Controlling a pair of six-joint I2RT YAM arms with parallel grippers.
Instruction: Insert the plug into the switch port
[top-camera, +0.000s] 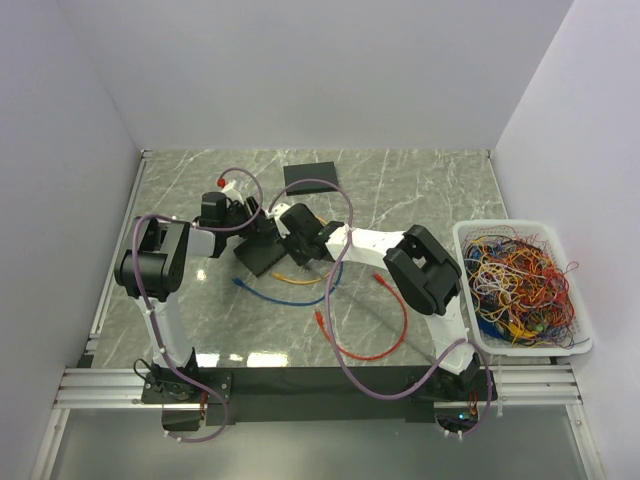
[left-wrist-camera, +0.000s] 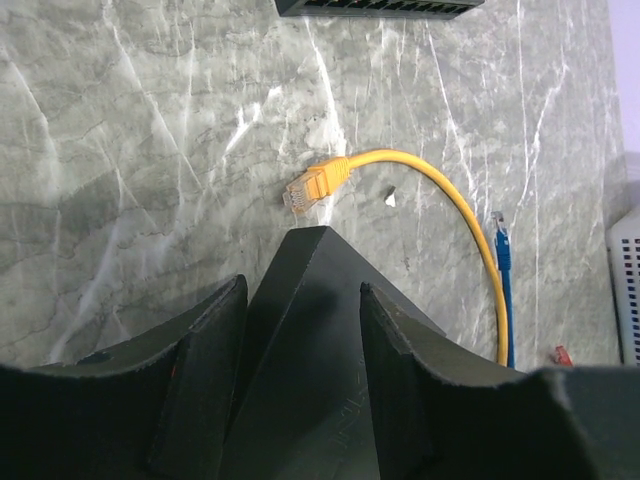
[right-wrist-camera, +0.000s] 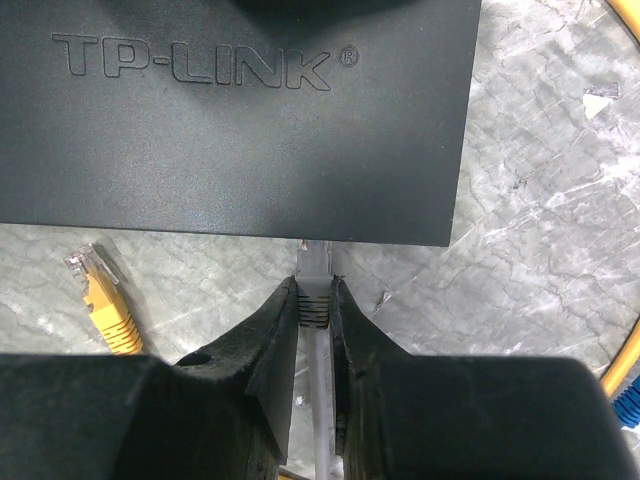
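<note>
Right gripper (right-wrist-camera: 315, 297) pinches the grey plug (right-wrist-camera: 314, 268), fingers narrow; plug tip meets near edge of the black switch (right-wrist-camera: 240, 130), straight ahead of fingertips. Left gripper (left-wrist-camera: 303, 292) is closing around switch corner. Yellow cable (right-wrist-camera: 105, 310) lies loose, left of plug.

Black joints (top-camera: 150, 262), white links (top-camera: 375, 243), purple cables (top-camera: 349, 215)
</note>
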